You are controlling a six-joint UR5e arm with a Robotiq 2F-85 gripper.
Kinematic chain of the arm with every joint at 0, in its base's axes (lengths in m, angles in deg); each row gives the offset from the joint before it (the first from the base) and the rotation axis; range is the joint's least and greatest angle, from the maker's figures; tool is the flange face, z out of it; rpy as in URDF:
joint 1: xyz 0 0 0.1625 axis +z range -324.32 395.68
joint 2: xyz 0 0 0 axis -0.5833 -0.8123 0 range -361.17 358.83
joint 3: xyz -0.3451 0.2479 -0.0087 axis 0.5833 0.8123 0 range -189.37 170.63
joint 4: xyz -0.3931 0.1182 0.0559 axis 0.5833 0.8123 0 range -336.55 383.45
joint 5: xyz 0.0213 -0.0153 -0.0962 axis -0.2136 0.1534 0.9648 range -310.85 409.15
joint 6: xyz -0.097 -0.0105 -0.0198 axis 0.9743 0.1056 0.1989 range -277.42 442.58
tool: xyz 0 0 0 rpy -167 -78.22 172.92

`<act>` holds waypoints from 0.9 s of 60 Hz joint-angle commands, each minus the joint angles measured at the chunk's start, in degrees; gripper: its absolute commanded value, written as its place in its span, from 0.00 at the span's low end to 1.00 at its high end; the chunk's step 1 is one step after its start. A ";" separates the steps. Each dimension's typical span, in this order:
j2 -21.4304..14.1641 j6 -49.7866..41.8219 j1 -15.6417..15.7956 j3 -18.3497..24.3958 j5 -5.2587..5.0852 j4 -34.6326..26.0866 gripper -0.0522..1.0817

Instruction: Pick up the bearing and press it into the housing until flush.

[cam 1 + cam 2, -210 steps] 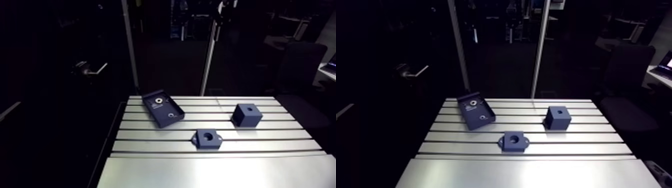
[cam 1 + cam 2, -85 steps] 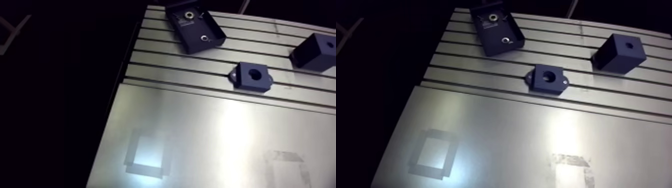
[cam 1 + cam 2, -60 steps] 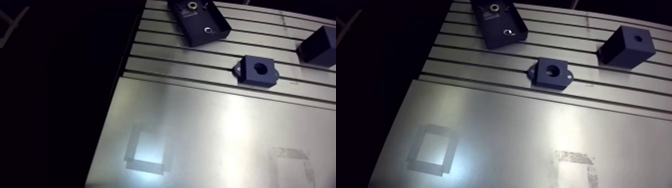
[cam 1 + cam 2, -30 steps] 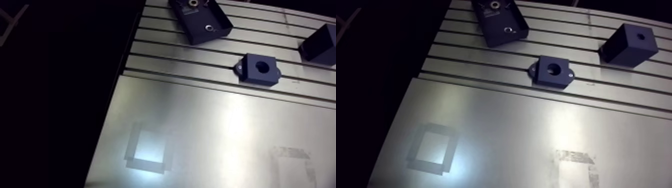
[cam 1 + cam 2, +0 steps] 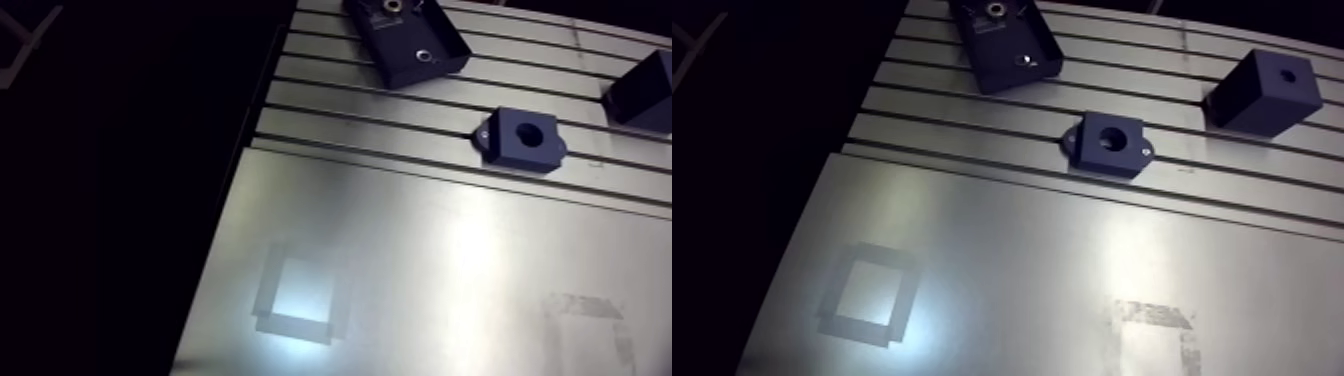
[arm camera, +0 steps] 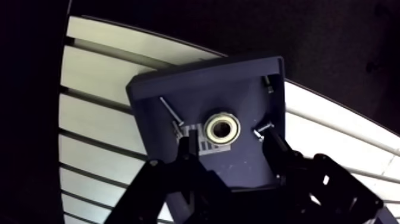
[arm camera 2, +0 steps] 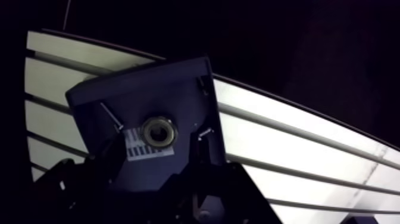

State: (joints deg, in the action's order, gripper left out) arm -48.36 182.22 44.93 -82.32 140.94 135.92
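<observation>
The bearing (image 6: 222, 128), a small metal ring, lies in a shallow dark-blue tray (image 6: 178, 89) next to a white label. My gripper (image 6: 229, 138) hangs over the tray, open, one fingertip on either side of the bearing and not touching it. In the arm view the tray (image 5: 400, 40) sits at the table's far edge. The housing (image 5: 520, 138), a dark flanged block with a round bore facing up, stands nearer on the slotted table. The arm view does not show the gripper.
A dark cube block (image 5: 1262, 92) with a small hole on top stands to the right of the housing. A second small metal part (image 5: 425, 57) and several loose screws lie in the tray. The table's left edge (image 5: 235, 180) drops into darkness.
The arm view has swung down and closer to the table, so the camera moved. Tray, housing and cube keep their places on the table.
</observation>
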 commanded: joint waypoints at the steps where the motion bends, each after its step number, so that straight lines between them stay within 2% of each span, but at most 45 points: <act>1: 0.22 -0.01 -0.01 -0.21 0.10 0.78 0.36; 54: 1.51 0.06 -0.01 -0.23 0.01 0.69 0.42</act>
State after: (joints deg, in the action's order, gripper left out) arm -47.21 182.26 44.94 -82.57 140.98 136.62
